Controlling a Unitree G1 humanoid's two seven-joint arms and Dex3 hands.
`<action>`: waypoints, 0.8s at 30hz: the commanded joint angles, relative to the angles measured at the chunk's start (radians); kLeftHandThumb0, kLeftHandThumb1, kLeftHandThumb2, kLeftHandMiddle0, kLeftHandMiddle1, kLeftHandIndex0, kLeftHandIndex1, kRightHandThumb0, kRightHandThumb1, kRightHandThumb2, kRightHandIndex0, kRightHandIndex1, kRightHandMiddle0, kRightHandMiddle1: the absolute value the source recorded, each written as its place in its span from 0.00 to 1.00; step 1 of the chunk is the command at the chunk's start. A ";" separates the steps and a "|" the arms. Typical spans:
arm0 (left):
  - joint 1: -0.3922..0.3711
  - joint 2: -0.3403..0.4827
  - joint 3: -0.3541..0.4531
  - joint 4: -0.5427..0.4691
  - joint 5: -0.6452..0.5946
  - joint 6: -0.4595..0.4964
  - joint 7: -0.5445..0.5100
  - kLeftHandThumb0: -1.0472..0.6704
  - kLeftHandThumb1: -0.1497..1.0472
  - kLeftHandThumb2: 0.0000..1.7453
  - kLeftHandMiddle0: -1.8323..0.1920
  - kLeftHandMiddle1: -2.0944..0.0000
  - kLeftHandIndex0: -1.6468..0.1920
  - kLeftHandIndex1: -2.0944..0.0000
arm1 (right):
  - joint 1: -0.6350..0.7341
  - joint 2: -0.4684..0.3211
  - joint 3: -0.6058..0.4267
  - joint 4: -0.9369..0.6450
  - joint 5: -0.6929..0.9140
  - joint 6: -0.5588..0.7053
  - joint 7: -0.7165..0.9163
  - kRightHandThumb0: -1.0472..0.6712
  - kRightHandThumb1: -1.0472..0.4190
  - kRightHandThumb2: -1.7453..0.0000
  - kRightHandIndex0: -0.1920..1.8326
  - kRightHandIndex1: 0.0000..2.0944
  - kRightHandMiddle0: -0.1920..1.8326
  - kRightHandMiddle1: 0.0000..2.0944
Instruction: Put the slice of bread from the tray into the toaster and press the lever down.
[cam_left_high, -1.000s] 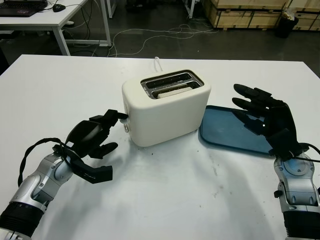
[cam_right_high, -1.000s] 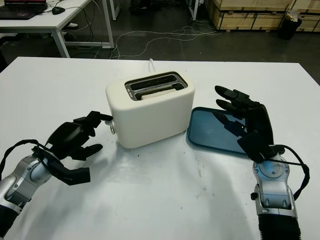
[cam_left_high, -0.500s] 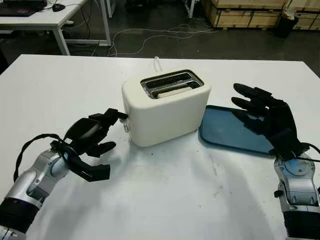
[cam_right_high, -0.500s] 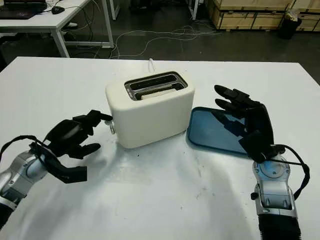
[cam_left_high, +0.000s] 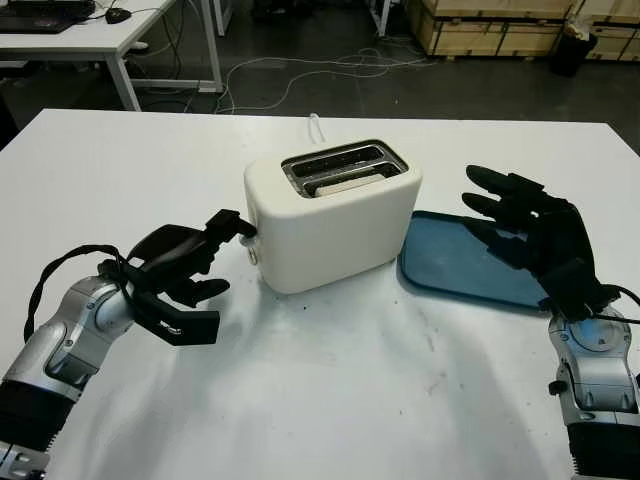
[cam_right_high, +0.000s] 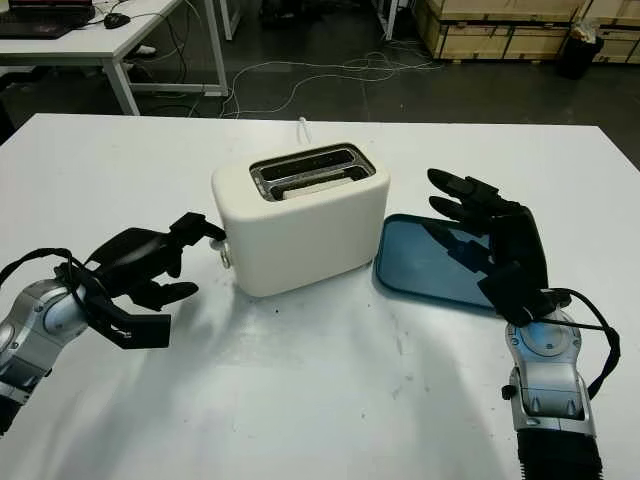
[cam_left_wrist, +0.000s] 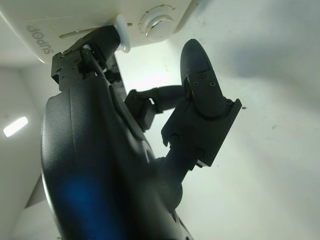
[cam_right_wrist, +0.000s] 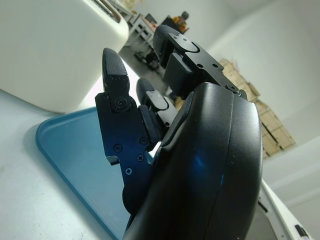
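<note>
Bread slice: one pale slice of bread (cam_left_high: 352, 183) stands low inside the front slot of the toaster, only its top edge showing.
Tabletop: one wide white tabletop (cam_left_high: 330, 400) carries everything; a few small dark specks mark it in front of the toaster.
Toaster: one cream-white, rounded, two-slot toaster (cam_left_high: 332, 215) stands near the middle, just beside the tray.
Tray: one dark blue, flat, rectangular plastic tray (cam_left_high: 462, 262) lies at the toaster's right, with nothing on it.
Right hand: one black three-finger right hand (cam_left_high: 532, 240) hovers over the tray's right part, released, holding nothing.
Left hand: one black three-finger left hand (cam_left_high: 180, 268) sits at the toaster's left end face, loosely curled, grasping nothing; one fingertip (cam_left_wrist: 102, 40) touches the lever.
Lever: one small white lever tab (cam_left_wrist: 122, 33) juts from a slot in that end face.
Knob: one round white knob (cam_left_wrist: 156, 19) sits just beside the lever.
Cable: one white cable (cam_left_high: 317, 127) leaves the toaster's back.
</note>
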 joint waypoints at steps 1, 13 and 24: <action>0.019 -0.027 -0.066 0.029 0.027 0.025 -0.059 0.47 0.61 0.48 0.52 0.45 0.55 0.65 | 0.008 -0.007 -0.008 -0.018 0.007 -0.013 0.001 0.43 0.09 0.93 0.47 0.00 0.43 0.00; 0.049 -0.152 -0.120 0.169 0.044 0.088 0.016 0.52 0.68 0.43 0.57 0.47 0.51 0.69 | 0.014 -0.016 -0.015 -0.009 0.008 -0.038 0.003 0.43 0.09 0.93 0.48 0.00 0.43 0.00; 0.015 -0.217 -0.194 0.220 0.076 0.188 -0.030 0.56 0.83 0.25 0.58 0.56 0.49 0.77 | 0.001 -0.030 -0.021 -0.002 0.017 -0.042 0.014 0.42 0.09 0.94 0.49 0.00 0.45 0.00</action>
